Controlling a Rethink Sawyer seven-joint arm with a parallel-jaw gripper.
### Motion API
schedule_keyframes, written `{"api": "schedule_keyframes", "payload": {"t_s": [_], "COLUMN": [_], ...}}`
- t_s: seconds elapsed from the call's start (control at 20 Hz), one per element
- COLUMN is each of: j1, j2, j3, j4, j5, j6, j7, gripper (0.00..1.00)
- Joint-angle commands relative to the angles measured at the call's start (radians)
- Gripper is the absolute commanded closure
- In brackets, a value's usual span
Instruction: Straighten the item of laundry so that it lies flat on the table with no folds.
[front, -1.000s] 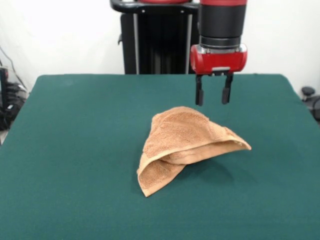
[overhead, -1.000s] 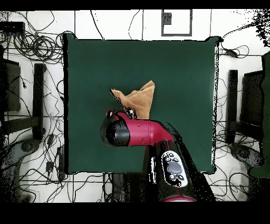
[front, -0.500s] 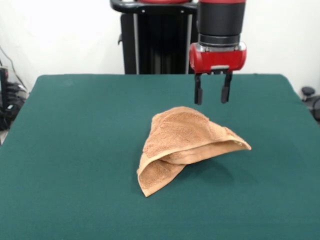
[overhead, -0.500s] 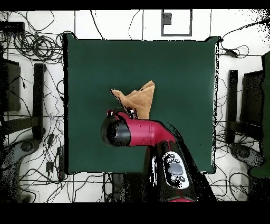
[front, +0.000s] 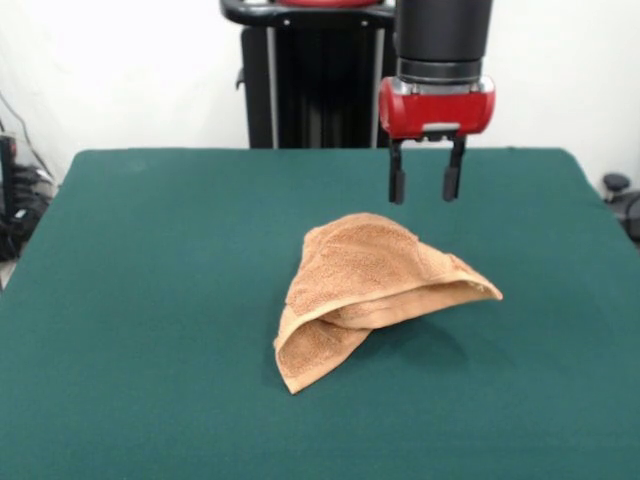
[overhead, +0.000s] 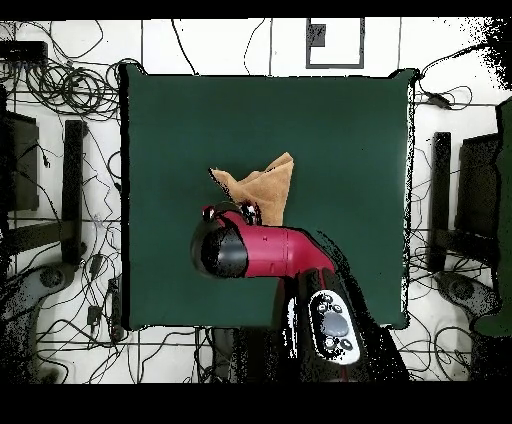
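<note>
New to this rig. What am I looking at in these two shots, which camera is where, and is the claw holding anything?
It is a single robot arm, red and black, working at a table with a dark green cloth top. One picture is taken from across the table, facing the robot, so the arm comes down from the top. The other looks straight down from above, with the robot's base at the bottom, so sides are swapped between the two.

The only thing on the table is a small orange-tan towel, bunched up and folded over itself rather than lying flat. From above, the arm covers part of it.

The claw hangs in the air above the far edge of the towel, its two fingers apart. It holds nothing and touches nothing.
</note>
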Motion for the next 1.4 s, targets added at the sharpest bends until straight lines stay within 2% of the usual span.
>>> {"api": "schedule_keyframes", "payload": {"t_s": [0.05, 0.5, 0.85, 1.2, 1.4], "j1": [0.018, 0.009, -0.099, -0.194, -0.215], "j2": [0.034, 0.049, 0.031, 0.041, 0.054], "j3": [0.033, 0.028, 0.084, 0.117, 0.125], "j4": [0.012, 0.009, 0.058, 0.050, 0.039], "j5": [0.028, 0.019, -0.003, -0.056, -0.078], "j6": [0.113, 0.107, 0.131, 0.147, 0.142], "j7": [0.144, 0.136, 0.061, -0.019, -0.027], "gripper": [0.00, 0.00, 0.00, 0.00, 0.00]}}
